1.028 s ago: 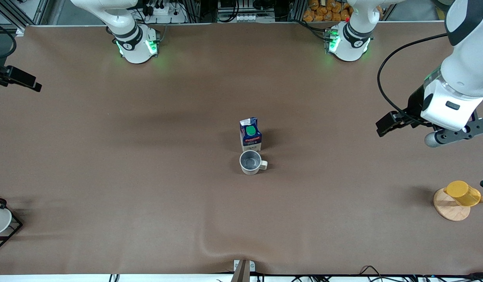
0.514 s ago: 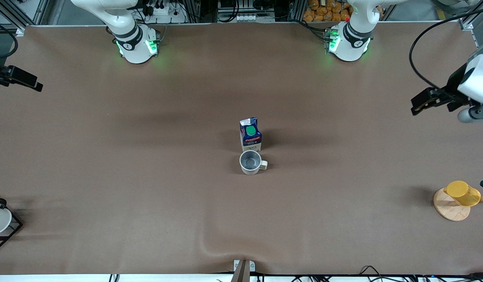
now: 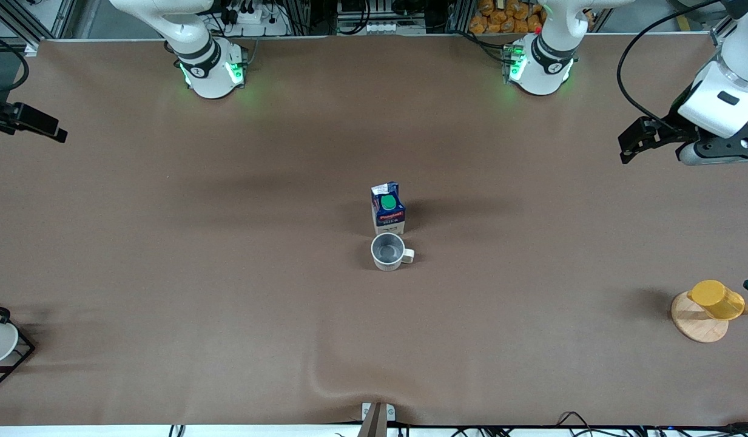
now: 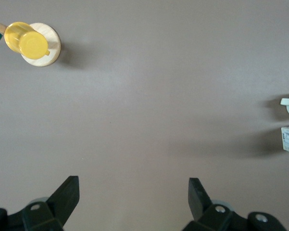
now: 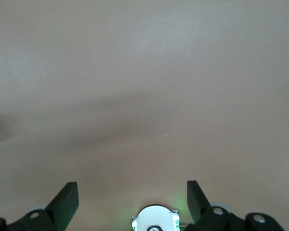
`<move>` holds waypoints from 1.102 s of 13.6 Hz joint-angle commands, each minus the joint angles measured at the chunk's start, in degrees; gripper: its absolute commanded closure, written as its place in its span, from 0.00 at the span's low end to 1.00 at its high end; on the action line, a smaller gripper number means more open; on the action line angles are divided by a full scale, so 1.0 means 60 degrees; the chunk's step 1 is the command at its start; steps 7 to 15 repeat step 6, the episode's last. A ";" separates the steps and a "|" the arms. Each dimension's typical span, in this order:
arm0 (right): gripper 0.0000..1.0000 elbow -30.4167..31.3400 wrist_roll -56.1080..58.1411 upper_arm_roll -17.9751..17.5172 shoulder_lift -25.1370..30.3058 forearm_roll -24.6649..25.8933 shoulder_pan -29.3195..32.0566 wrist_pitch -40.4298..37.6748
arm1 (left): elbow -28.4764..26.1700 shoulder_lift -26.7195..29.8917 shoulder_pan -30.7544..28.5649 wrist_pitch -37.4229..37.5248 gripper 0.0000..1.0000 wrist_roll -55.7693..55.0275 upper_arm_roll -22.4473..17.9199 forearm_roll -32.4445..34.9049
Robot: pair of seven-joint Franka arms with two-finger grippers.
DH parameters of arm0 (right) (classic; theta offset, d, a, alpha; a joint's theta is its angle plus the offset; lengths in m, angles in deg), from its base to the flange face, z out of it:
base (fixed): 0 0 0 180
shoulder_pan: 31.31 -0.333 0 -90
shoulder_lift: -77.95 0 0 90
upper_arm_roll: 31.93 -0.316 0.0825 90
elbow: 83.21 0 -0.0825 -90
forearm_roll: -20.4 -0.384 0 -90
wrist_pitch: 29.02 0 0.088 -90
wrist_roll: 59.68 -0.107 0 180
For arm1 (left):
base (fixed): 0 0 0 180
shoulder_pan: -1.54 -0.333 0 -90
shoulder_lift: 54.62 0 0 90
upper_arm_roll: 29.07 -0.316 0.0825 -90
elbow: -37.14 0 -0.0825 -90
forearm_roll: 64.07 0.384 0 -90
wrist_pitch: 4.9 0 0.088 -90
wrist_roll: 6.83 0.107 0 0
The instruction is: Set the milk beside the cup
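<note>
Milk carton [image 3: 387, 209] upright at table centre, just beside cream mug [image 3: 389, 252], mug nearer front camera. Left gripper [image 4: 133, 195] raised over left arm's table end, fingers apart, empty. Right gripper [image 5: 132, 197] over bare table, fingers apart, empty.

Matt cloth table [image 3: 228, 243]; glossy cup [image 3: 388, 252]; wooden base [image 3: 698, 321]

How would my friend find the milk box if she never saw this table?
Look at the middle of the brown table, where two small things stand close together. The milk is the one farther from the front camera, just past the cup. It is a dark blue carton with a green round cap.
</note>
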 commanded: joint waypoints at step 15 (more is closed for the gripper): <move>0.00 -0.0181 -0.0002 -0.0073 -0.0065 0.0066 0.0054 -0.0076 | 0.0956 -0.0617 0.0576 0.0698 0.00 0.0531 -0.0797 -0.0168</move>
